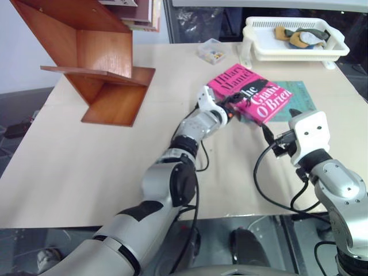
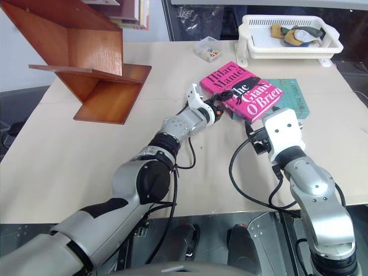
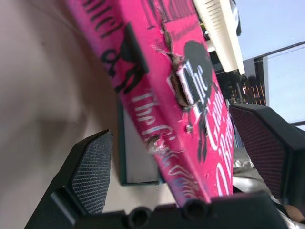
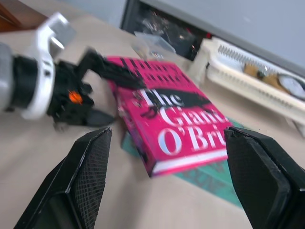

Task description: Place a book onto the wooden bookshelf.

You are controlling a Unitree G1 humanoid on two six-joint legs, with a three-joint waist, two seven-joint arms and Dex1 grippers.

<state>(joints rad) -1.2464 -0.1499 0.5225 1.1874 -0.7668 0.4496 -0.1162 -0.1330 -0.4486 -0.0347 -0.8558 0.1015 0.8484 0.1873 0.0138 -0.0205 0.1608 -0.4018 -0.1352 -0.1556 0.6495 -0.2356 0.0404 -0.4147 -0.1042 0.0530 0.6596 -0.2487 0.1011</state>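
While resting on the teal book (image 2: pixel 290 95), with its spine edge overhanging toward the bookshelf side, lies face up and slightly askew: the hot-pink book (image 1: pixel 251 94). Reads "The Giant, O'Brien" in white and black on the cover; shows white page edges along the near end in the right wrist view. Sits well apart from the wooden bookshelf (image 1: pixel 95 60), with a broad bare stretch of beige table (image 1: pixel 86 167) between the 2.

Reaches the pink book's spine side: left gripper (image 2: pixel 223 103), spread wide, 1 black finger (image 4: pixel 112 69) lying over the cover and the other low beside the spine. Straddles the book's corner in the left wrist view, both pads (image 3: pixel 93 169) standing off from the pink surface, so no squeeze visible. Torn patch on the cover near "The".

Hangs just short of the pink book's near edge, apart from it: right gripper (image 1: pixel 280 126), fingers splayed and empty.

Stands tilted at the far corner of the table from the pink book: bookshelf, reddish-brown boards, 1 flat board edge pointing toward the open tabletop. Beyond the pink book, a small clear plastic box (image 2: pixel 209 49) and a white plastic basket tray (image 1: pixel 256 49) holding crumpled cloth items.
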